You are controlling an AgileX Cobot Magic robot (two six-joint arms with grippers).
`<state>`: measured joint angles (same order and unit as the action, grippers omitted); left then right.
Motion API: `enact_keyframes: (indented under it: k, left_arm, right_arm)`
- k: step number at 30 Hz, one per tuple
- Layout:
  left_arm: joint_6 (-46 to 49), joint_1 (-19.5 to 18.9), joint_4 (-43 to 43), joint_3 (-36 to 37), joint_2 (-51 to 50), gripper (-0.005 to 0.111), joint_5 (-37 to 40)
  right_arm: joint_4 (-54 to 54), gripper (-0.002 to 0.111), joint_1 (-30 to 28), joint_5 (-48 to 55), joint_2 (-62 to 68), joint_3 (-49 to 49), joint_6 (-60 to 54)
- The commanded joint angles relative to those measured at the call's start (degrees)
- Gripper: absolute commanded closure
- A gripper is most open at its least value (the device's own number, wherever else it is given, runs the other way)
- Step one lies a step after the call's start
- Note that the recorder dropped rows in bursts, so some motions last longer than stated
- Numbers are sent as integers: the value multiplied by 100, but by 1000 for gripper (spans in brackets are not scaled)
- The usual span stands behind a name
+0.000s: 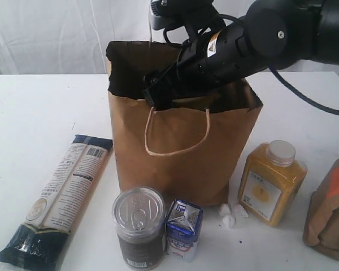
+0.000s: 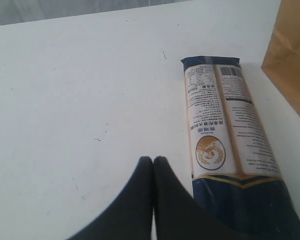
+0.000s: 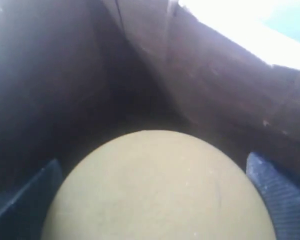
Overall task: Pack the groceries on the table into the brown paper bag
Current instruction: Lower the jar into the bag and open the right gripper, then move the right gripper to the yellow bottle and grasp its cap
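Our right arm [image 1: 254,42] reaches down through the ragged mouth of the large crinkled brown paper bag [image 1: 181,164]. The right jaws stand wide, clamped on the round gold-lidded clear jar [image 3: 160,195], of which only the pale lid shows, with a blue pad [image 3: 280,200] against each side. So the jar is inside the bag, above a dark floor we cannot make out.

We judge the step to be setting it down. We should lower straight, keep the jar upright and let its base meet the bag floor before easing the jaws apart. Then we lift out without snagging the twisted paper handle [image 1: 178,135] or tipping the bag.

The left jaws are pressed together, empty, over the white surface [image 2: 65,100] beside the long navy-and-cream packet [image 2: 225,150]. Outside the bag stand the silver-topped can [image 1: 138,226], the small blue-white carton [image 1: 184,228], the yellow-grain bottle with white cap [image 1: 271,183] and the brown pouch with orange label [image 1: 333,209]
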<state>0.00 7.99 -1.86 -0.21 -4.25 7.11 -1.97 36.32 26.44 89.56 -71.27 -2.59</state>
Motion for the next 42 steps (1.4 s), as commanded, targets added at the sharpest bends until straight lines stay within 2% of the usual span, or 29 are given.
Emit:
enact_keyframes:
  k: [1,6,10,26,36,40,42]
  left_arm:
    - [0,-13,-44,21,27,107,22]
    - [0,-13,-44,21,27,107,22]
    - [0,-13,-44,21,27,107,22]
    - [0,-13,-44,21,27,107,22]
    - [0,-13,-44,21,27,107,22]
    - [0,-13,-44,21,27,107,22]
    - [0,-13,-44,21,27,107,22]
  right_arm:
    - [-38,32,-36,7,2,1,25]
    - [-46,14,-36,-88,33,1,197]
    - [-50,8,-36,18,-1,1,259]
    - [-61,8,-36,-3,-377,1,259]
    - [-84,8,-36,35,-1768,1,259]
    - [-377,8,-36,630,-2498,1,317]
    - [-669,8,-36,1365,-2893,1,550]
